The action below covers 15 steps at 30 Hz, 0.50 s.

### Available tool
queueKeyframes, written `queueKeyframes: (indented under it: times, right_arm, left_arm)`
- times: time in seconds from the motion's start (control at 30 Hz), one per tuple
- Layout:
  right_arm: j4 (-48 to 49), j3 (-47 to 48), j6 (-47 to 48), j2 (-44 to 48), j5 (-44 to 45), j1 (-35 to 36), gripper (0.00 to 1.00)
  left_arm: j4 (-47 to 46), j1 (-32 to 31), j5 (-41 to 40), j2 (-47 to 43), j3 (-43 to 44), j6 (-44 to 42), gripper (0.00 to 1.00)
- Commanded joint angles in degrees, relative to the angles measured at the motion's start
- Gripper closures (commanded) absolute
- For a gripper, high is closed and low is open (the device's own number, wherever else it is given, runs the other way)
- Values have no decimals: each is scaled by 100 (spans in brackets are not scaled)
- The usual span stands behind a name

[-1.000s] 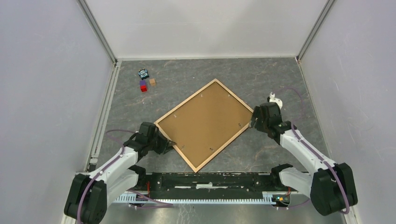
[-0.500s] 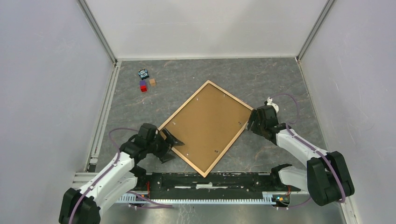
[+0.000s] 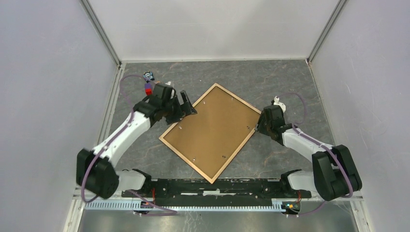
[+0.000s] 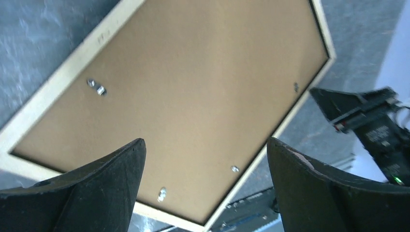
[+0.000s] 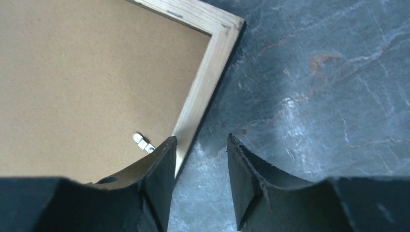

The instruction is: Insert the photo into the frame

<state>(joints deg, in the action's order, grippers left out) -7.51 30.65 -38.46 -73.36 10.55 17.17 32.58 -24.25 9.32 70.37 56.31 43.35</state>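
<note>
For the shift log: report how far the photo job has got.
Done: nothing confirmable; no photo is in view. The frame lies back up, backing fitted, tabs at its edge. In hand: nothing gripped; the left gripper hangs open over the frame, the right gripper is closing at its corner. Left: likely everything, unless the photo already hides under the backing.

Frame (image 3: 186, 159): pale wood rails, thin blk outer edge. Backing board (image 3: 211, 131) inside the frame: plain mid-brown, w/ small silver tabs (image 4: 95, 87). Table (image 3: 270, 82) around frame: dk grey marbled, whitish + rust veins. Red block (image 3: 148, 90) far-left of frame. Left arm (image 3: 123, 137) & right arm (image 3: 302, 141): white, blk joints, purple cables.
</note>
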Motion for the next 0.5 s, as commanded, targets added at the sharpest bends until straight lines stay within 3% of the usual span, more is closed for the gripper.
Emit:
queueKeyframes:
  times: [0.0, 0.17, 0.27, 0.37, 0.47]
  right_arm:
    - [286, 108, 252, -317, 320, 23, 55]
    - [255, 149, 570, -470, 670, 17, 70]
    - [383, 233, 858, -518, 826, 5, 85]
    - [681, 409, 1232, -711, 751, -10, 100]
    - [659, 739, 1688, -1007, 801, -44, 100]
  left_arm:
    - [282, -27, -453, 1249, 974, -1185, 0]
    - [694, -21, -904, 2585, 2003, -1619, 0]
    - [994, 23, -1831, 3246, 2551, -2120, 2]
    - [1013, 82, -1597, 3570, 2684, -2272, 9]
    - [812, 83, -1259, 3658, 2580, -2323, 19]
